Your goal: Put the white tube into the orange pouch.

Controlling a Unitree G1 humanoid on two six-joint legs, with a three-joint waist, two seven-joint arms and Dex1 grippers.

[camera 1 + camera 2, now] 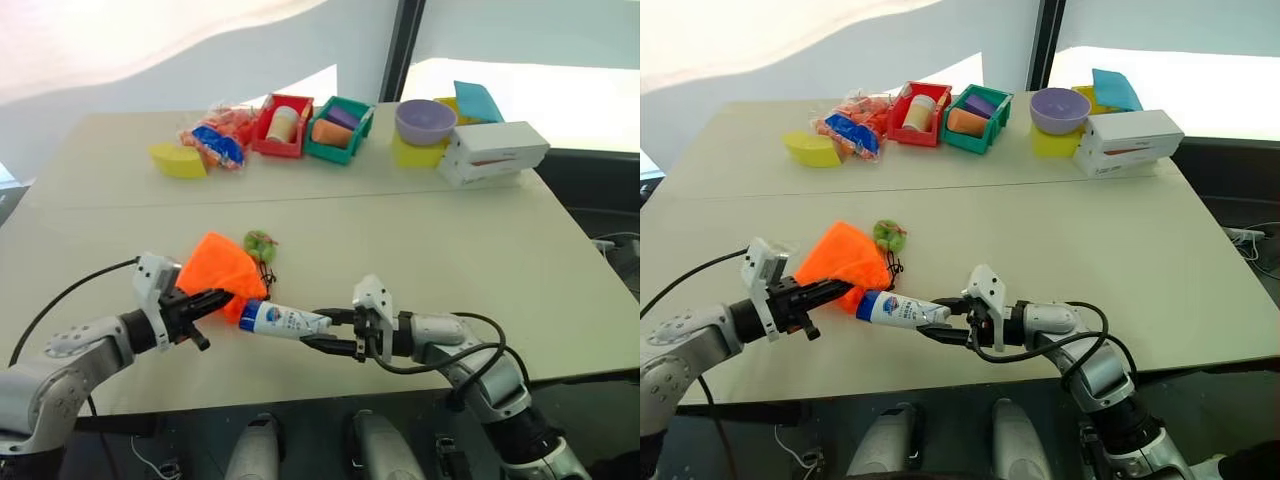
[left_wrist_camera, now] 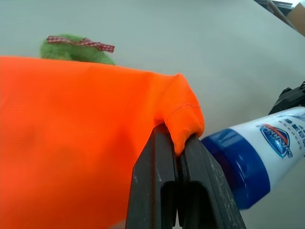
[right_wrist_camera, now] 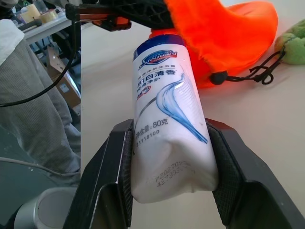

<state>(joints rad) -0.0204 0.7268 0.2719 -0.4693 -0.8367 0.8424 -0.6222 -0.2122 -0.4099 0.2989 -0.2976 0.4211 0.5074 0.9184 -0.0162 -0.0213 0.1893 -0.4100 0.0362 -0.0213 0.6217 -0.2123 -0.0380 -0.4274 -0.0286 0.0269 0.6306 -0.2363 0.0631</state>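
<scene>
Tube: I hold the white tube [image 1: 285, 320] by its crimped tail in my right gripper [image 1: 322, 331], lying nearly level just above the near table edge, blue cap toward the pouch.
Right claw: both fingers [image 3: 228, 167] press the tube's flat end from either side, pinching it.
Cap and pouch: the cap sits right at the hem of the orange pouch [image 1: 220, 270], touching or almost; I cannot tell whether it is inside the mouth.
Pouch: lifted at one edge, the rest slumped on the table [image 1: 420, 250].
Left claw: my left gripper [image 1: 222, 298] has its fingers [image 2: 157, 191] pressed together on a fold of the pouch's rim.
Cord: black drawstring trails from the pouch to a small green ring [image 1: 260, 243] lying just behind it.
Open room: bare tabletop between my arms and the far row; wide bare stretch to my right.
Far edge: yellow sponge [image 1: 178, 160], snack packet [image 1: 215, 135], red bin [image 1: 282, 125], green bin [image 1: 338, 130], purple bowl [image 1: 425, 121], white box [image 1: 495, 153], well apart from my hands.
</scene>
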